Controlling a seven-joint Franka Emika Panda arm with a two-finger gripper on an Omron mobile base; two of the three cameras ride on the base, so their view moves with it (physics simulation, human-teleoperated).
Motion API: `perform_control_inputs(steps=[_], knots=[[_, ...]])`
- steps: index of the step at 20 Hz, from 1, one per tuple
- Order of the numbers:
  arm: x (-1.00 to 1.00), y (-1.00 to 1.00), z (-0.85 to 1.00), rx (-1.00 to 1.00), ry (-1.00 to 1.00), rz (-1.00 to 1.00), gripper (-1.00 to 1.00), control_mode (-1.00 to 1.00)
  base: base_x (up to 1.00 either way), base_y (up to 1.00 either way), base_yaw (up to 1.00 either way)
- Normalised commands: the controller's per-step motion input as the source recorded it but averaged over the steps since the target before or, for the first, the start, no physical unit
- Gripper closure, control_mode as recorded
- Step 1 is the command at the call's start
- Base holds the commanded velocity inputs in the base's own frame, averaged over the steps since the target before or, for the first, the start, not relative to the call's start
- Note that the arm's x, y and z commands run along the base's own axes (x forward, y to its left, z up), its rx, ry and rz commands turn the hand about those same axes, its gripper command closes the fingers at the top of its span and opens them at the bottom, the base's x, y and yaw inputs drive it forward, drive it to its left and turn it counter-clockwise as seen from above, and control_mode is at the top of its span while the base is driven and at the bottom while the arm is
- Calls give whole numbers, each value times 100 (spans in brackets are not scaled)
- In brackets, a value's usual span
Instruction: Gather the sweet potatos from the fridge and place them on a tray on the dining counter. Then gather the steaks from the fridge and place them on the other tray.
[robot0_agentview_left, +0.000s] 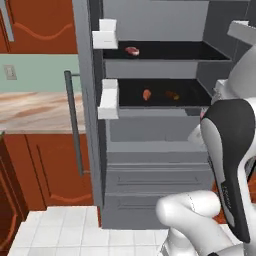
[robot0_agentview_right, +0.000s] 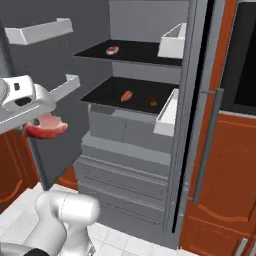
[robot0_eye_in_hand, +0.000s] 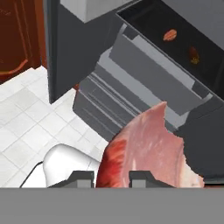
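Now, gripper (robot0_eye_in_hand: 111, 177): fingers clamped on a steak (robot0_eye_in_hand: 151, 155), held outside the fridge (robot0_agentview_right: 145, 150).
Lower shelf: two sweet potatoes (robot0_agentview_left: 146, 94) lie unmoved.
Upper shelf: another steak (robot0_agentview_left: 132, 50) waits.
Progress: judged early; potatoes unfetched, one steak in hand.

The fridge (robot0_agentview_left: 150, 165) stands open before me, its two drawers below the shelves. On its upper shelf lies one steak (robot0_agentview_left: 132, 50); on the shelf beneath lie two sweet potatos (robot0_agentview_left: 146, 94), side by side and apart. Another steak (robot0_agentview_right: 46, 125) sits in my claw (robot0_eye_in_hand: 111, 177), outside the fridge, left of the shelves.
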Motion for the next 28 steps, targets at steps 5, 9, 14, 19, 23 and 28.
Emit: perform_control_inputs(steps=[5,9,14,19,23,28], knots=[[0,0,0,0,0,0,100,100,-56,0,98],[0,0,0,0,0,0,100,100,-45,0,100],[0,0,0,0,0,0,100,100,-44,3,100],[0,0,0,0,0,0,100,100,-26,3,100],[0,0,0,0,0,0,100,100,-24,2,100],[0,0,0,0,0,0,100,100,-19,2,100]])
